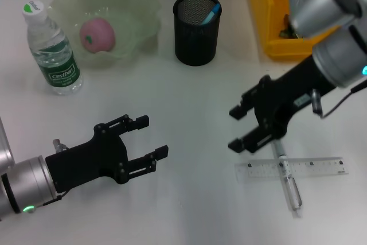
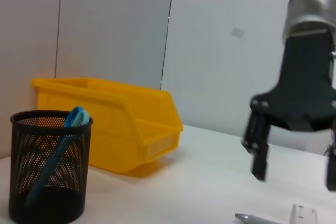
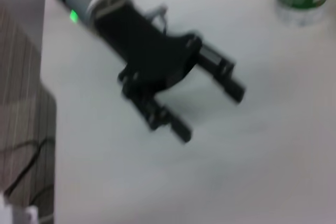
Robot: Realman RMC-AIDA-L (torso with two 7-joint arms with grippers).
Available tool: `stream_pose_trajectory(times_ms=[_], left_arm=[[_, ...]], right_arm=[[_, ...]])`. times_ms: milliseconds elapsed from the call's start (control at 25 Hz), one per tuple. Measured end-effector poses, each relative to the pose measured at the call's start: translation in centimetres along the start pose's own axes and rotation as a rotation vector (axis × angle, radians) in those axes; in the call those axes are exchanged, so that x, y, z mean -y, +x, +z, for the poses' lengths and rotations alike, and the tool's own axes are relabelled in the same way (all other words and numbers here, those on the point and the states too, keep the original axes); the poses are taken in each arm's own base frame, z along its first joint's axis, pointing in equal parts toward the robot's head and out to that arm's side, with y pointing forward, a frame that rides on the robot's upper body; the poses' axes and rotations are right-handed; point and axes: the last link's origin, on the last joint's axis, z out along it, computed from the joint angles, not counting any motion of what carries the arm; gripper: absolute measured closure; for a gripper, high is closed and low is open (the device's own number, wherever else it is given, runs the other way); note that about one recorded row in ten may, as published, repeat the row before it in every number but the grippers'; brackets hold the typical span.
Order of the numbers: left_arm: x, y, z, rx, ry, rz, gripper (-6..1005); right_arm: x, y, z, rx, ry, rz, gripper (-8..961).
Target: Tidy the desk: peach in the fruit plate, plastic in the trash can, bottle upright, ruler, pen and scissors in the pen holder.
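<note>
Two released grippers over a white desk, one pen and one ruler left lying out.

The right gripper (image 1: 237, 128) hangs spread just beside the pen (image 1: 287, 179), which crosses the clear ruler (image 1: 292, 168) near the desk's front right. The left gripper (image 1: 150, 137) is spread too, empty, with bare desk (image 1: 189, 96) between them. Behind: one peach (image 1: 96, 35) in the plate (image 1: 140, 4), one upright bottle (image 1: 53, 50), one pen holder (image 1: 196, 30) holding blue scissors (image 1: 211, 13), one yellow bin (image 1: 269, 32).

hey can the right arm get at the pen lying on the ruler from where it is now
Probably yes. The right gripper is open and sits just beside the pen, which lies across the ruler on open table with nothing over it. The left gripper is well off to the side.
</note>
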Motion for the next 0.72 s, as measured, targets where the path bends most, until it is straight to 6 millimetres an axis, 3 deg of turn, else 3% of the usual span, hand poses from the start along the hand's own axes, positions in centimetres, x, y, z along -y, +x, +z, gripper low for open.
stream_pose_trajectory(times_ms=[360,720], left_arm=[[0.0,-0.2,-0.1,0.01,0.004,-0.008,245],[-0.1,-0.4,-0.3,0.009,0.012,-0.028,246]], right_arm=[[-0.3,0.8,3.0,-0.14,0.04,-0.063,250],[-0.6,1.4,4.6,-0.241,0.046,-0.117,254]])
